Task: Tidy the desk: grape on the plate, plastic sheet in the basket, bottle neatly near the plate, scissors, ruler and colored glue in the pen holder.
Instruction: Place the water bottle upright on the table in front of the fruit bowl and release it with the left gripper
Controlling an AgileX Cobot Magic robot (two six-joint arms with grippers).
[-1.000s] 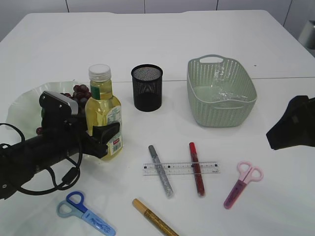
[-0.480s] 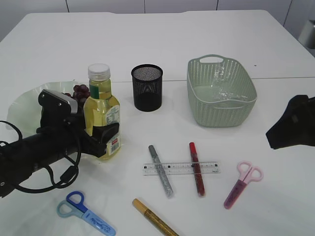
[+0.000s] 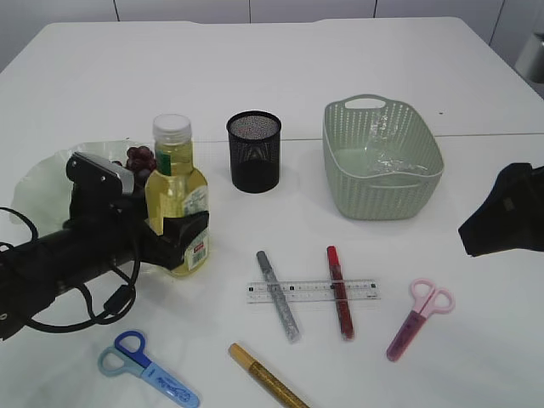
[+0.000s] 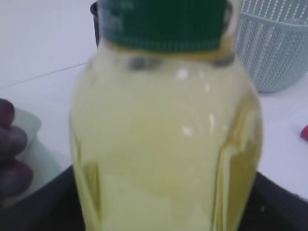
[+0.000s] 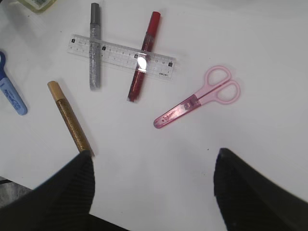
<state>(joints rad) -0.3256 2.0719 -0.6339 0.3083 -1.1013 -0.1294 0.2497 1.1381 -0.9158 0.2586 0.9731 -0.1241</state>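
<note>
My left gripper [image 3: 180,240] is shut on the yellow bottle [image 3: 176,200], which stands upright beside the pale green plate [image 3: 38,183]; the bottle fills the left wrist view [image 4: 163,139]. Dark grapes [image 3: 140,158] lie on the plate behind it. The black mesh pen holder [image 3: 253,150] stands mid-table. The green basket [image 3: 380,157] holds the clear plastic sheet [image 3: 387,161]. A clear ruler [image 3: 312,291] lies on top of a silver glue pen [image 3: 278,295] and a red one [image 3: 340,291]. A gold glue pen [image 3: 265,376], pink scissors [image 3: 420,318] and blue scissors [image 3: 146,368] lie in front. My right gripper [image 5: 154,178] is open and empty.
The right arm [image 3: 506,212] hovers at the table's right edge. The left arm's cable [image 3: 93,306] loops over the table near the blue scissors. A seam [image 3: 476,134] runs across the white table behind the basket.
The left gripper and the bottle have shifted slightly back and forth beside the plate, the bottle now standing more upright. The right arm has not moved.
</note>
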